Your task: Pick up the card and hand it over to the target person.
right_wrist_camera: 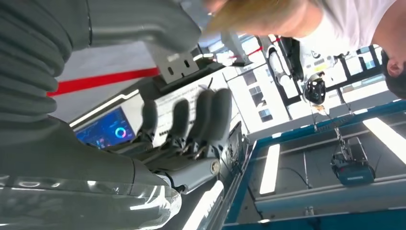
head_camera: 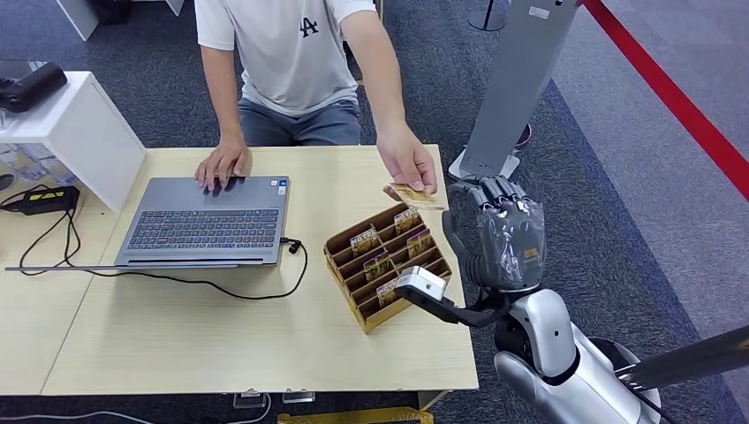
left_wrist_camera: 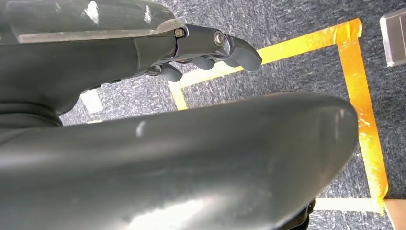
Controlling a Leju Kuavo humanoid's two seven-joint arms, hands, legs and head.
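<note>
Even overhead light falls on my table (head_camera: 265, 336), shadows soft at 12 o'clock under the person (head_camera: 291, 53). Ceiling strips (right_wrist_camera: 270, 167) blow out white at 3 o'clock from my right wrist; glare streaks my left hand (left_wrist_camera: 191, 52), its close cover blurred.

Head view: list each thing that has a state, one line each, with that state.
card: held in the person's hand, clear of the robot's fingers.
right hand: raised beside the card, fingers apart, holding nothing.
left hand: hanging over the floor, holding nothing.
card rack: on the table, cards standing in its slots.
laptop: lid open upright, cable plugged in.
</note>
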